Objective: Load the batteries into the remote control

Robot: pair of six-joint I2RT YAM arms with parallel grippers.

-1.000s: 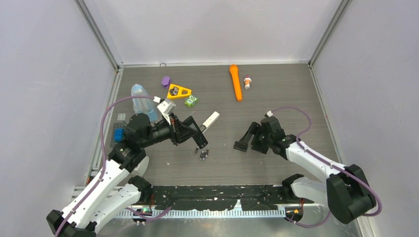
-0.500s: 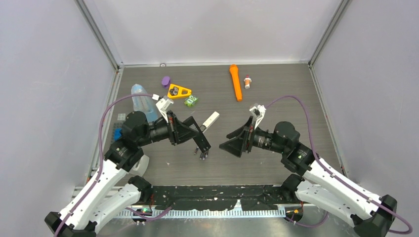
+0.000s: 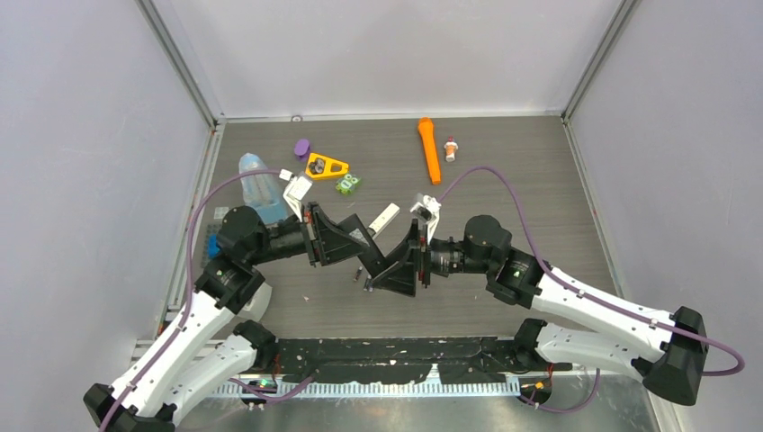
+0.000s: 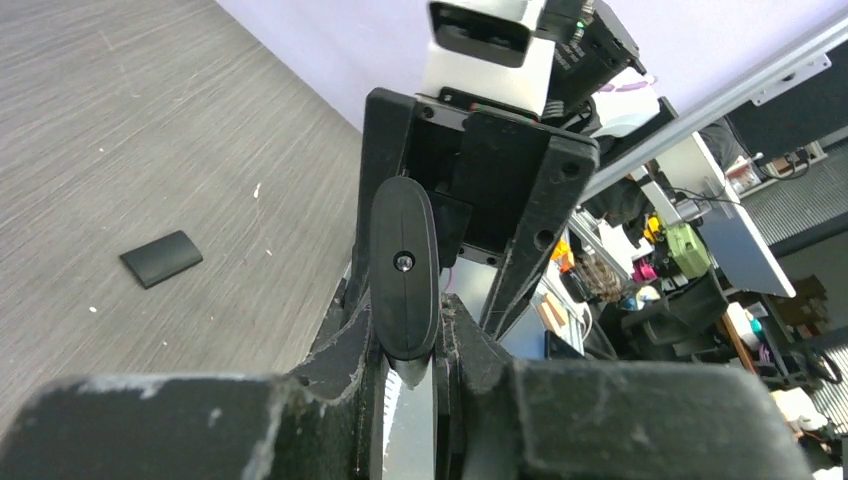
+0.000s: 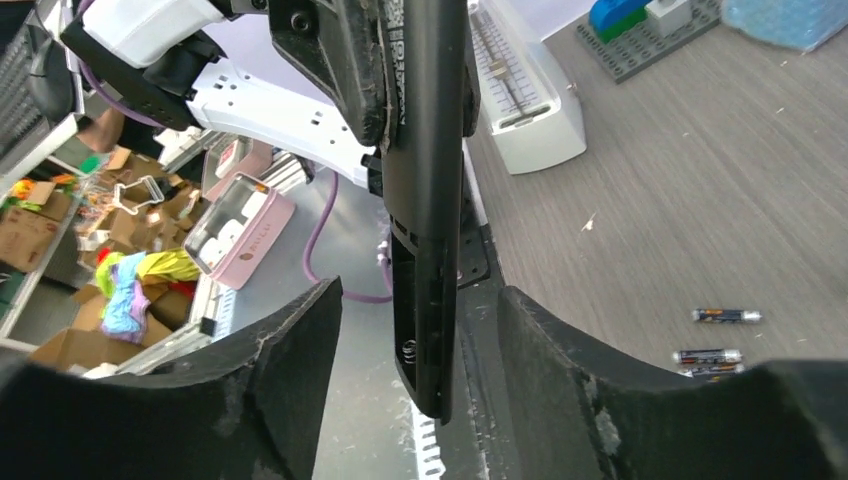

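My left gripper (image 4: 405,320) is shut on a slim black remote control (image 4: 403,270), held above the table with its free end toward the right arm. My right gripper (image 5: 418,295) is open, one finger on each side of that free end, and neither pad is visibly pressing it. The remote control (image 5: 425,150) shows its open battery bay with a spring near the tip. From above, the two grippers meet at the remote control (image 3: 373,259). Batteries (image 5: 725,315) lie loose on the table below, and some batteries (image 3: 366,288) are partly hidden by the right gripper.
A flat black cover (image 4: 160,258) lies on the table. A white bar (image 3: 385,217) lies just behind the grippers. At the back are an orange flashlight (image 3: 429,148), a yellow triangle (image 3: 326,166), a green piece (image 3: 348,184) and a water bottle (image 3: 256,184). Blue bricks (image 3: 214,245) sit far left.
The right arm swung left from the table's right side until its jaws came around the remote's free end. The left arm kept its grip and barely moved.
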